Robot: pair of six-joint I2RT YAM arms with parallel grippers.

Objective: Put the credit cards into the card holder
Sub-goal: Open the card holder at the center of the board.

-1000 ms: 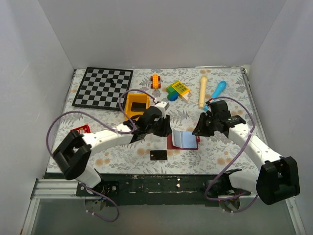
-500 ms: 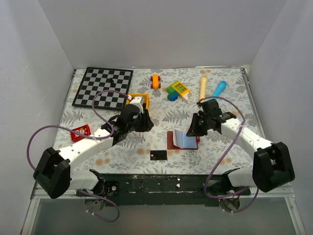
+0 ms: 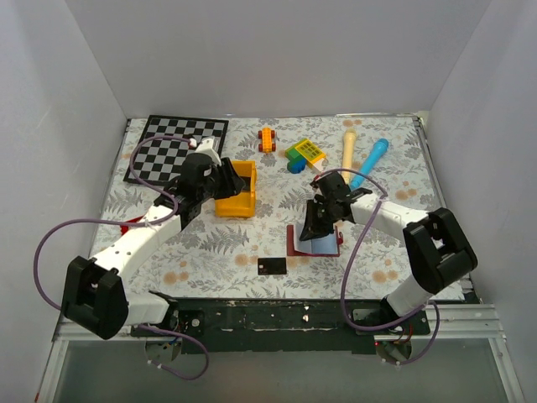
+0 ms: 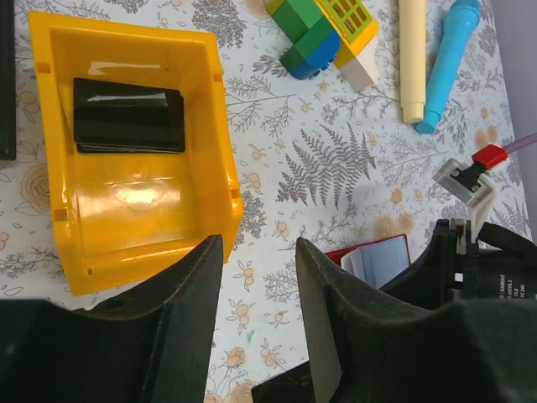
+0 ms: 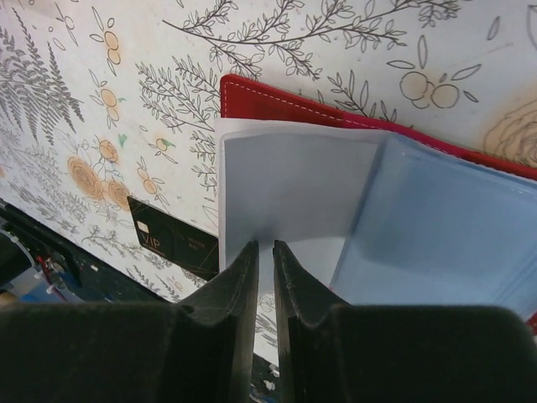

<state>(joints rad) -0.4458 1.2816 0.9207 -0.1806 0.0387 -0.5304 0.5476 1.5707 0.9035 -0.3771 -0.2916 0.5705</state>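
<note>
**Going for the next pickup**

Your right gripper [image 5: 264,252] is over a pocket of the card holder [image 5: 285,101], jaws narrow. Left gripper [image 4: 258,248] hangs part-open and empty over the yellow bin [image 4: 214,126] at the holder's 10 o'clock, with the credit cards [image 4: 128,113] inside. Next I'd dip in and nip one.

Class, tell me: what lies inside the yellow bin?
Inside the yellow bin, black cards lie stacked flat at one end; the rest of its floor is bare. The top card covers those beneath, so their number cannot be told.

Black credit cards [image 4: 127,115], yellow bin [image 4: 126,206]; maroon card holder [image 5: 285,99].
</note>
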